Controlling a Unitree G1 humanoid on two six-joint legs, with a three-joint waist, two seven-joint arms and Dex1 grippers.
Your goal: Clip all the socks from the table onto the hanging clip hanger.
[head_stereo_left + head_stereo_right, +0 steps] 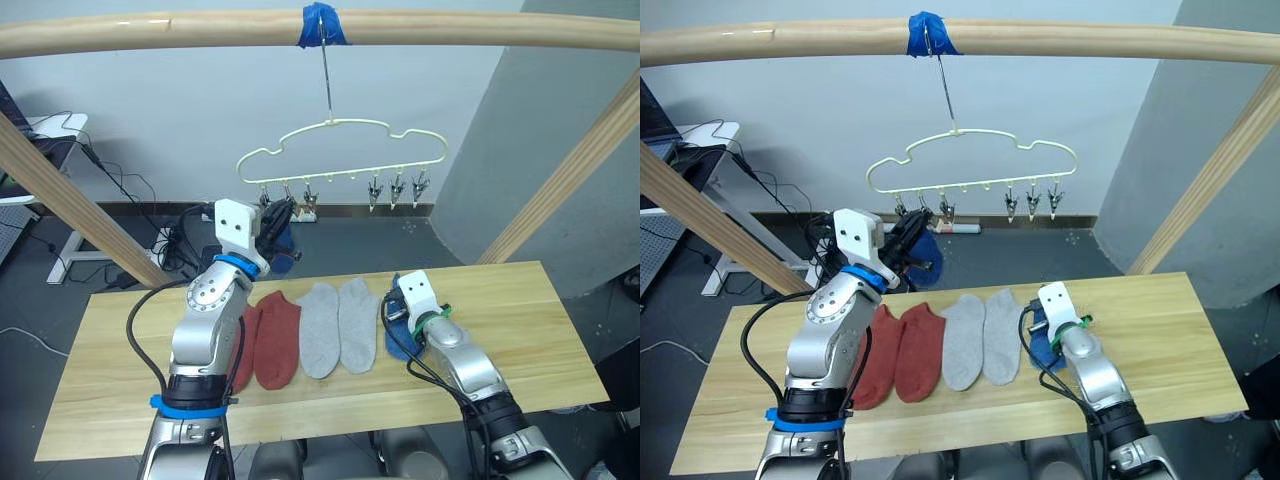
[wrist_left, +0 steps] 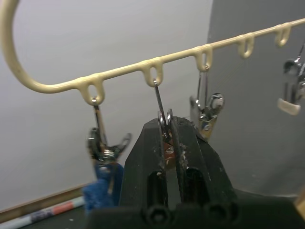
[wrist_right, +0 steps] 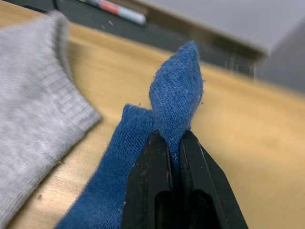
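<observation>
The left gripper [image 2: 167, 138] is raised at the hanger [image 1: 340, 150], its fingers closed on the second clip [image 2: 164, 121] from the left end. One blue sock [image 2: 102, 183] already hangs from the first clip. The right gripper [image 3: 174, 143] pinches the other blue sock [image 3: 178, 95] on the table [image 1: 520, 320]. Two red socks [image 1: 275, 335] and two grey socks [image 1: 338, 325] lie flat in a row.

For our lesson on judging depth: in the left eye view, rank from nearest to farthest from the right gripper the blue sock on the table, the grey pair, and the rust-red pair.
Measured from the right gripper:
1. Blue knit sock, pinched in that gripper.
2. Light grey sock pair, just to its left.
3. Rust-red sock pair, farther left, beside the left arm.
</observation>
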